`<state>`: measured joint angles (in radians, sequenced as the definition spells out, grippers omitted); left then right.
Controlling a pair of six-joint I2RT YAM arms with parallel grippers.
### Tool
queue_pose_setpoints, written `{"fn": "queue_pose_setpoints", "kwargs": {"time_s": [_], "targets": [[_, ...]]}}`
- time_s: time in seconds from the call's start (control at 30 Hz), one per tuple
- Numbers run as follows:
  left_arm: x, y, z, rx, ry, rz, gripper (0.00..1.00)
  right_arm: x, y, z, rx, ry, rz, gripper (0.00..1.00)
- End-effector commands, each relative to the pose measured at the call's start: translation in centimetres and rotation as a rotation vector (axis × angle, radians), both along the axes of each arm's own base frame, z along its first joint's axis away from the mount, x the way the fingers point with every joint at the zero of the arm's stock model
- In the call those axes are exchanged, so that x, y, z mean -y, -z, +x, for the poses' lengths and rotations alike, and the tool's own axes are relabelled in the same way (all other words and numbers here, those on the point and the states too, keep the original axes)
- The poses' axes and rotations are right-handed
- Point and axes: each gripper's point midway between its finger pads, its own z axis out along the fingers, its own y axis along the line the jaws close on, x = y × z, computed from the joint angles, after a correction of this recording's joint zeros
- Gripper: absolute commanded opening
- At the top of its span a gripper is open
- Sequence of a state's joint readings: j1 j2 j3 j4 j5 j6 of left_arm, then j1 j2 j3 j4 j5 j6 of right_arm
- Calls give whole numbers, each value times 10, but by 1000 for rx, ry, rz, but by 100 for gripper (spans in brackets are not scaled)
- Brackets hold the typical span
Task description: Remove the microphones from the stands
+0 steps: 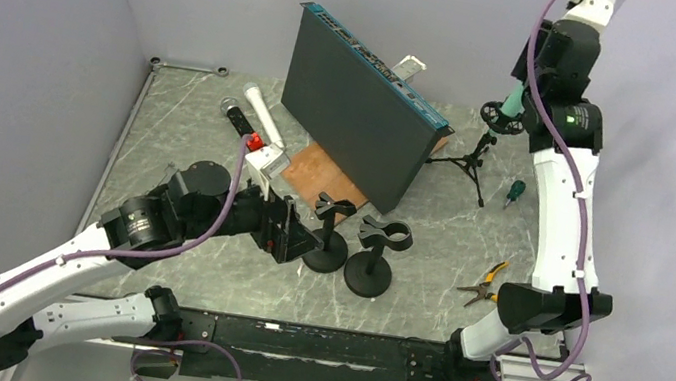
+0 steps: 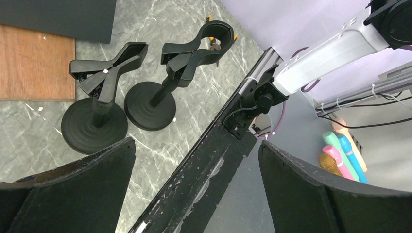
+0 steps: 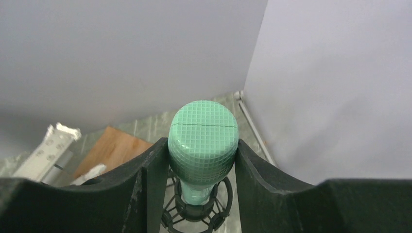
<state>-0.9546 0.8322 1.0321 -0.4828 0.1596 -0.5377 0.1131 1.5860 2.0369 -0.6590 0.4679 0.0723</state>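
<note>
A mint-green microphone (image 3: 203,141) stands upright in the black ring mount (image 3: 194,213) of a small tripod stand (image 1: 473,160) at the back right. My right gripper (image 3: 201,146) is shut on the microphone's gridded head, one finger on each side; its stem still sits in the ring. In the top view the right gripper (image 1: 519,101) is high over the stand, with the microphone (image 1: 510,106) just showing. My left gripper (image 2: 196,145) is open and empty, raised well above the table, beside two black clamp stands (image 2: 104,97).
A tall black panel (image 1: 357,102) stands on a wooden board (image 1: 316,172) mid-table. Two clamp stands (image 1: 351,248) sit in front of it. Pliers (image 1: 484,283) and a green screwdriver (image 1: 514,191) lie at right. A white tube (image 1: 263,124) lies at back left.
</note>
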Motion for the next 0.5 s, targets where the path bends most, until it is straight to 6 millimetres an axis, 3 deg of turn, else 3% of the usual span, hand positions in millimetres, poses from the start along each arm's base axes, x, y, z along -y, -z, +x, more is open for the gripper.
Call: {"fn": "queue_pose_setpoints", "kwargs": {"time_s": [0.0,0.3,0.47], "targets": [[4,-22,1,21,-1,-65,99,5,-80,-16,200,-7,-27,3],[-2,-20,8,32,-47,-33,99,-7,-150,-56,404,-86,21,0],[-17,-29,18,53,-150,-61,99,-43,-161,-91,460,-285,176,0]]}}
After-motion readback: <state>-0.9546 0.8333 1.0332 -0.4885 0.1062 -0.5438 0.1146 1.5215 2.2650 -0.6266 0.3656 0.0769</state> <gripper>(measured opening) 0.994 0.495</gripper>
